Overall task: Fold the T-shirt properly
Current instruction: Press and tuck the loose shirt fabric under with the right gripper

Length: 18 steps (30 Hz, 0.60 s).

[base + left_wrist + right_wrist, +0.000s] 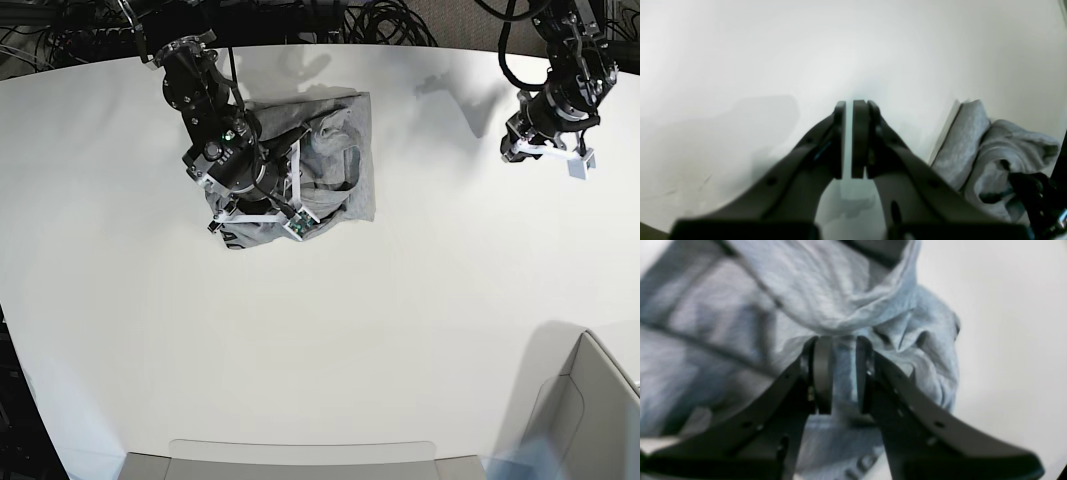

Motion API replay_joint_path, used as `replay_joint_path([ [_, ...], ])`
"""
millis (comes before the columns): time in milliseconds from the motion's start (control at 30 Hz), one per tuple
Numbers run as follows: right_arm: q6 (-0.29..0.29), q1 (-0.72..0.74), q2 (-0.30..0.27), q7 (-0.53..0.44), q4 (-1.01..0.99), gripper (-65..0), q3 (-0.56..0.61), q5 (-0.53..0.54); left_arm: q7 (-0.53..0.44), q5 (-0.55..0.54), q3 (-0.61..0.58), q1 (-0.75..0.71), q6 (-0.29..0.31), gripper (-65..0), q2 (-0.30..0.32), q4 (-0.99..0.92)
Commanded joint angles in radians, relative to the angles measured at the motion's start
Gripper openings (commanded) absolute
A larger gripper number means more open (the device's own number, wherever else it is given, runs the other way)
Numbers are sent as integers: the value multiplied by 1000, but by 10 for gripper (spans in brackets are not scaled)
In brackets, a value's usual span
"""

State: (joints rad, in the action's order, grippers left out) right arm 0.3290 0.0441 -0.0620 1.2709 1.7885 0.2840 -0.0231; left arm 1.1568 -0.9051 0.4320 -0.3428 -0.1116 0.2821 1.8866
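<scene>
Where your left wrist camera looks, the left gripper is nearly closed on nothing over the white table. Your right wrist view shows the right gripper part open and empty above the T-shirt, its lettering unreadable. Your base view has the shirt bunched at the table's far side.

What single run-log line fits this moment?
task: fold T-shirt | left gripper: nearly shut, empty, over table | right gripper: part open, empty, above bunched shirt | shirt: crumpled
</scene>
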Motion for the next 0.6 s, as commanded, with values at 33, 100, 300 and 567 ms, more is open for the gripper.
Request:
replay_joint_path([
  [33, -1, 55, 32, -61, -49, -524, -1, 9, -4, -9, 1, 0, 3, -612, 9, 17],
  [100, -3, 119, 70, -125, -158, -524, 11, 9, -4, -9, 1, 0, 3, -612, 9, 17],
  [300, -9, 326, 156, -299, -527, -524, 133, 9, -4, -10, 1, 0, 3, -612, 9, 17],
  [567, -9, 392, 215, -345, -514, -524, 208, 9, -2, -18, 0, -6, 5, -612, 9, 24],
])
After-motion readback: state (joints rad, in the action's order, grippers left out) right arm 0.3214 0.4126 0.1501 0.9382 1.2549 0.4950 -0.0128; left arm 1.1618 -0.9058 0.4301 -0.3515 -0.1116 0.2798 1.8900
